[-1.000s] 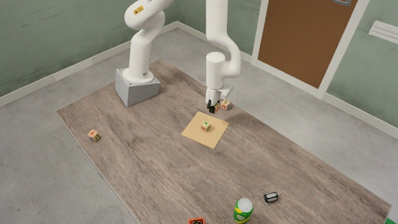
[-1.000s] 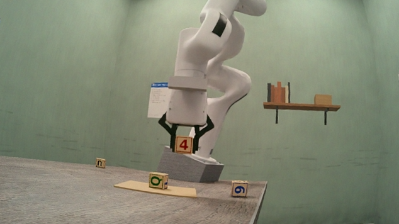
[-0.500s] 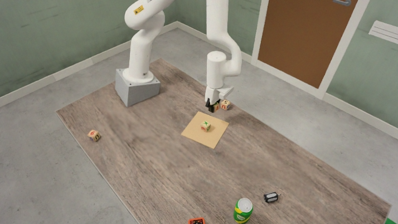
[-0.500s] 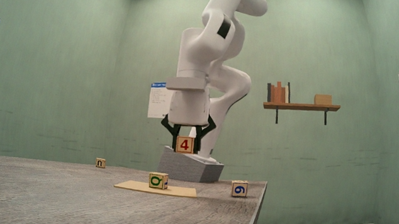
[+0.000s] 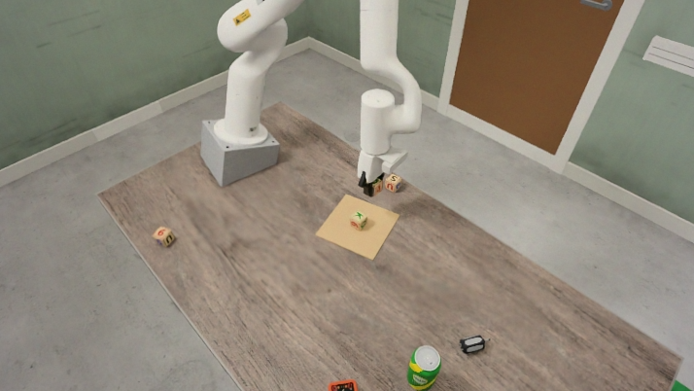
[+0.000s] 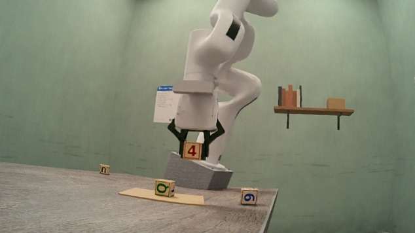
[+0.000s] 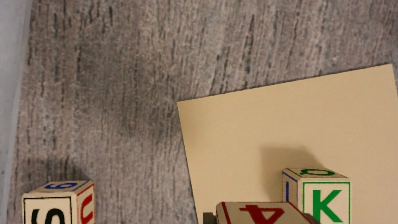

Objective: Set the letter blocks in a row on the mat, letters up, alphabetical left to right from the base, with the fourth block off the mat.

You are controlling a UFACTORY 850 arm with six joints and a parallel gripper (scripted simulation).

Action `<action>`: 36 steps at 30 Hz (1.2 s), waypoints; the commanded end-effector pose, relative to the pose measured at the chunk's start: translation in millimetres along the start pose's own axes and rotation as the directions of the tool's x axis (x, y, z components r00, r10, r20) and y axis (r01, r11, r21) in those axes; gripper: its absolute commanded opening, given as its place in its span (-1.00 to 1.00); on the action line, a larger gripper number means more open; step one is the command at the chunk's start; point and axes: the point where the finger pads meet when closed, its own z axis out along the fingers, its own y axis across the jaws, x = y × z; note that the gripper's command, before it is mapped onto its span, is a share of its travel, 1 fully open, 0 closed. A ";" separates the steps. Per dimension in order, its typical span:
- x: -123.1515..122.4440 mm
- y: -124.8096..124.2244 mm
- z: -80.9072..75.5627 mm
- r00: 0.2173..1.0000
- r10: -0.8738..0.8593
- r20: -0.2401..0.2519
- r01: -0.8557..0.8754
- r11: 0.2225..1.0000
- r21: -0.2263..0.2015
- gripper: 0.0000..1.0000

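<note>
My gripper (image 6: 192,150) is shut on a wooden block with a red 4 on its side (image 6: 192,150) and holds it in the air above the far edge of the tan mat (image 5: 358,225). The held block also shows in the top view (image 5: 374,187) and at the bottom of the wrist view (image 7: 262,213). A block with a green K on top (image 5: 359,220) sits on the mat; it also shows in the wrist view (image 7: 317,194). A block with S on top (image 5: 393,183) stands off the mat on the table. A fourth block (image 5: 164,236) lies far off near the table's other edge.
A green can (image 5: 424,367), a small black dumbbell (image 5: 472,344) and an orange object (image 5: 343,386) lie at the table end away from the base. The robot base (image 5: 239,151) stands at the other end. The S block is close to the table edge.
</note>
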 end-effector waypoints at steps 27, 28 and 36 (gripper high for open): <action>-0.9 0.4 87.5 1.000 -0.001 -0.001 0.001 1.000 0.002 -0.17; -1.0 0.4 89.9 1.000 -0.001 -0.001 0.001 1.000 0.002 -0.17; -1.1 0.5 96.8 1.000 -0.001 -0.001 0.001 1.000 0.002 -0.17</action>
